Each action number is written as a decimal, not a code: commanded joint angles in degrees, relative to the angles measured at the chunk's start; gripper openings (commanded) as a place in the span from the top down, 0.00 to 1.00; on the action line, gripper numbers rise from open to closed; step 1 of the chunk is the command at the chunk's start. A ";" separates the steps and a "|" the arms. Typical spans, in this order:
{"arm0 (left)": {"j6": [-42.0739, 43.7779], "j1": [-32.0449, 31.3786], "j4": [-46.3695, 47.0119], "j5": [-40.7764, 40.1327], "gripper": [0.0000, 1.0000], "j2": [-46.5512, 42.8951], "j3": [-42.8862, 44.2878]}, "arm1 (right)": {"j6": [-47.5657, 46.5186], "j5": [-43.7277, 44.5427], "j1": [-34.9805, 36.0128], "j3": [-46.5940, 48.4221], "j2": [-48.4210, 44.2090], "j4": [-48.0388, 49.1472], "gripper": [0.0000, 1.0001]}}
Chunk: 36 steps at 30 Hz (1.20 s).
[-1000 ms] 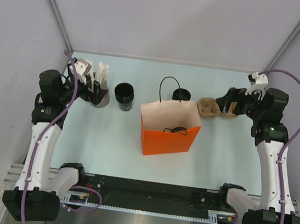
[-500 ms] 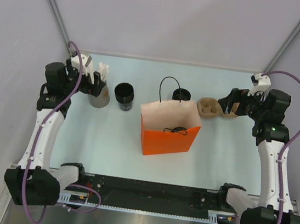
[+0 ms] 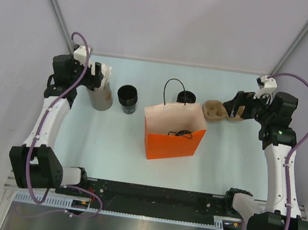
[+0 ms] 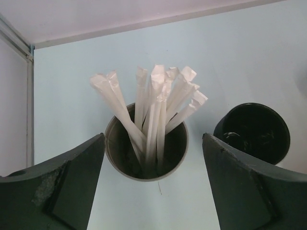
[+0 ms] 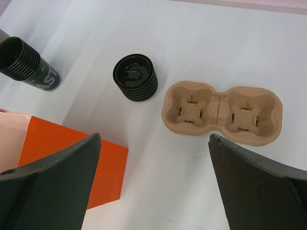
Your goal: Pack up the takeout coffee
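A small stack of black cup lids stands just behind the orange paper bag (image 3: 173, 134); in the right wrist view the stack of lids sits left of the brown cup carrier (image 5: 220, 112). My right gripper (image 3: 235, 109) hovers open over the carrier (image 3: 221, 111), and the right gripper (image 5: 156, 191) has nothing between its fingers. My left gripper (image 3: 95, 77) is open above the grey straw cup (image 3: 102, 101). In its own view the left gripper (image 4: 153, 191) is empty, with the straw cup (image 4: 146, 148) just ahead of the fingertips.
A black cup without a lid (image 3: 127, 98) stands between the straw cup and the bag; the lidless cup (image 4: 252, 132) is close to my left gripper's right finger. The bag is open at the top, with black handles. Grey walls close in the table at the back and sides.
My left arm has swung toward the far left corner, bringing its gripper over the straw cup. The right arm has hardly moved.
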 commanded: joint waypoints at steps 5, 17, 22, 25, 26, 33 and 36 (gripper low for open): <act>-2.53 0.42 3.09 -4.51 0.24 6.78 6.80 | -0.47 -0.33 -0.18 -0.01 -0.05 2.37 0.00; -2.53 0.51 4.59 -7.41 0.37 13.72 10.49 | -0.56 0.11 -0.09 -0.01 0.13 2.54 0.00; -2.45 0.51 4.94 -8.29 0.42 15.66 11.90 | -0.64 0.20 -0.18 -0.01 0.57 2.45 0.00; -2.27 0.51 4.94 -8.64 0.45 16.72 12.69 | -0.64 0.29 -0.18 -0.01 0.65 2.45 0.00; -2.27 0.51 5.02 -8.82 0.47 16.89 12.78 | -0.64 0.29 -0.18 -0.01 0.74 2.45 0.00; -2.01 0.51 5.20 -9.00 0.55 17.86 12.78 | -0.73 0.29 -0.18 -0.01 1.27 2.45 0.00; -2.09 0.51 5.20 -9.08 0.60 18.21 12.69 | -0.73 0.29 -0.18 -0.01 1.36 2.54 0.00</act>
